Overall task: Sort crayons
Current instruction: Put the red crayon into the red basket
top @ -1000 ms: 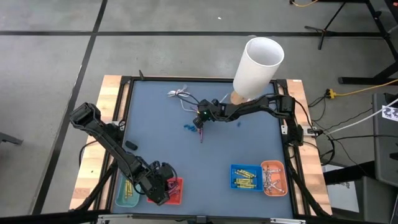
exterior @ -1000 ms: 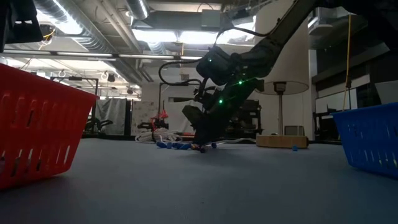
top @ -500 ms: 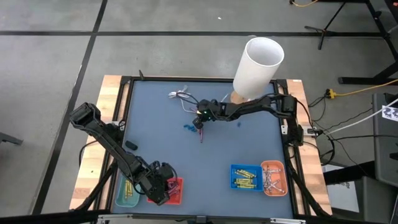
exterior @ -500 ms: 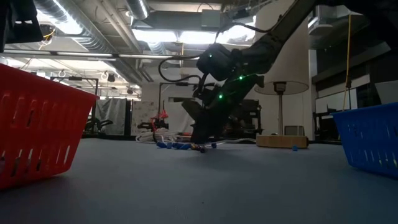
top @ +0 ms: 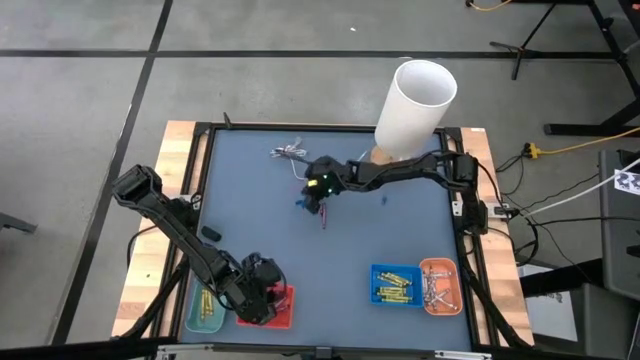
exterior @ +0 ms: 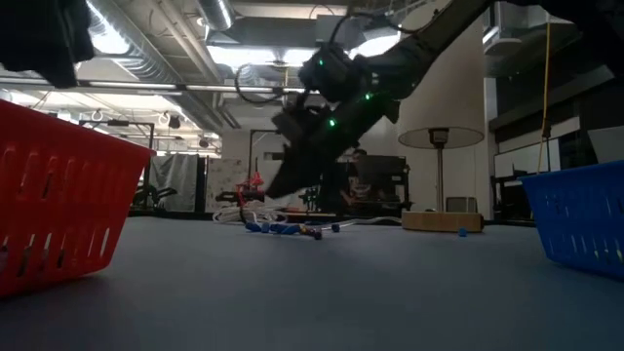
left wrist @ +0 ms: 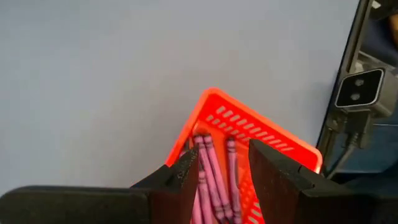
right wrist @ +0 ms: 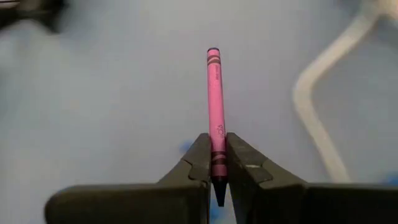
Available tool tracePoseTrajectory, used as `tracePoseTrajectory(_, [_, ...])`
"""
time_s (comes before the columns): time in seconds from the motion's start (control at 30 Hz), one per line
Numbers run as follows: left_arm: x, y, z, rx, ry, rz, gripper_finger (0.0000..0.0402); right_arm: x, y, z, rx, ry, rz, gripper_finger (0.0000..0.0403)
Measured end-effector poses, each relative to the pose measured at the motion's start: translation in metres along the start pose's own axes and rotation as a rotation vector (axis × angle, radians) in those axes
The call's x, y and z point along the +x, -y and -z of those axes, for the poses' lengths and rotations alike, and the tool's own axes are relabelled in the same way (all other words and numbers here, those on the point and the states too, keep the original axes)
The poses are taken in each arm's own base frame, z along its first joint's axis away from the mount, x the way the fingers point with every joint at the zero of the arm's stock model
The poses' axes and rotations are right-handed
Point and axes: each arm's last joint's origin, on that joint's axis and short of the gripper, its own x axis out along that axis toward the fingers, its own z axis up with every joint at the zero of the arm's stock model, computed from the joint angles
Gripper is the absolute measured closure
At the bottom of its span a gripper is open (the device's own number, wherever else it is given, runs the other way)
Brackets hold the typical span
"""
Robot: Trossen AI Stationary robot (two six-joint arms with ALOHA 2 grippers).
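The right gripper [right wrist: 215, 163] was clamped on the pointed end of a pink crayon [right wrist: 214, 106], whose long axis ran straight out from between the fingers, tip pointing back toward the wrist. In the high view that gripper [top: 316, 192] sat just above the table's middle, toward 12 o'clock, its arm stretched in from the 3 o'clock edge past a tall white tube [top: 414, 108]. The low view showed it raised off the table [exterior: 312, 292], tilted down toward a scatter of small blue bits [exterior: 278, 228], with a white cord close by. The left gripper [left wrist: 224, 180] hung over the red basket [left wrist: 261, 134] near the 7 o'clock corner, its fingers parted with nothing between them; several pink crayons [left wrist: 208, 180] lay lengthwise in the basket below. Blue [top: 396, 283] and orange [top: 441, 285] trays of crayons sat at 5 o'clock.
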Motion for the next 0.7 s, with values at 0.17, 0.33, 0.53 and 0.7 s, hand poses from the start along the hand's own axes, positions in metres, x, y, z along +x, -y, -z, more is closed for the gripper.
tracePoseTrajectory(0.17, [0.0, 0.0, -0.004, 0.051, 0.081, -0.022, 0.0278, -0.001, -0.036, -0.001, -0.071, -0.014, -0.147, 0.0375])
tracePoseTrajectory(0.33, [-0.005, 0.001, -0.017, 0.111, 0.191, -0.012, 0.0278, -0.004, -0.074, 0.006, -0.133, -0.021, -0.224, 0.0375])
tracePoseTrajectory(0.53, [-0.033, -0.004, -0.034, 0.17, 0.259, 0.025, 0.0278, -0.008, -0.113, 0.024, -0.197, -0.048, -0.293, 0.0375])
tracePoseTrajectory(0.7, [-0.057, -0.01, -0.045, 0.214, 0.306, 0.06, 0.0278, -0.013, -0.141, 0.039, -0.3, -0.041, -0.314, 0.0375])
